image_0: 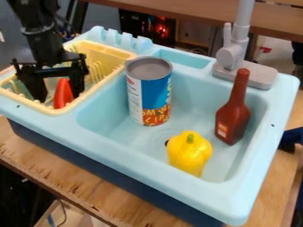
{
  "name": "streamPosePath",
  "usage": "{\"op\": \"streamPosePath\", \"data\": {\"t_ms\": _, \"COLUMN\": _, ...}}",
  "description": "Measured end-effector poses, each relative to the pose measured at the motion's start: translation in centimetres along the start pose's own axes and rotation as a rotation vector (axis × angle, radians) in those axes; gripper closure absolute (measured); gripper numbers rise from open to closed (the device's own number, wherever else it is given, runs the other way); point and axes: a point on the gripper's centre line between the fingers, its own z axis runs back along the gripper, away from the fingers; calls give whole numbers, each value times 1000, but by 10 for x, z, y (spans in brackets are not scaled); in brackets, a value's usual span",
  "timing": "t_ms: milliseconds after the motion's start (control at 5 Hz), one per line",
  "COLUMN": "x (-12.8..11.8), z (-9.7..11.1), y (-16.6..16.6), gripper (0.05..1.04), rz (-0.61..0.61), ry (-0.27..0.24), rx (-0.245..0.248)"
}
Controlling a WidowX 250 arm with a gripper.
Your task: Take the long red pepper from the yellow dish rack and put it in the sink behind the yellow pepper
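One spread claw [58, 95] hangs at upper left by a partly hidden red object [63, 94] inside the yellow dish rack's near rim [57, 110].

Near the black fingers [36, 87], an object [63, 94] is showing red, a rack [29, 104] pale yellow; farther off, a can [151, 94] is displaying white, blue and yellow-lettered red.

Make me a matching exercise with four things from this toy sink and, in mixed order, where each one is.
1. Can
2. Pepper
3. Bottle
4. Red object

A. In the basin, nearest the faucet
B. In the yellow rack, at the tool
C. Next to the drain
D. In the basin, nearest the rack

Pairs: 1-D, 2-C, 3-A, 4-B
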Motion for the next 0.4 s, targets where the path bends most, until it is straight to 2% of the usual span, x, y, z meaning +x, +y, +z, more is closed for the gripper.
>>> {"op": "streamPosePath", "data": {"t_ms": 200, "x": -2, "z": -7, "y": -8, "gripper": 133, "rz": 17, "ry": 22, "rx": 9}}
{"op": "streamPosePath", "data": {"t_ms": 400, "x": -6, "z": -9, "y": -12, "gripper": 414, "rz": 6, "ry": 91, "rx": 5}}
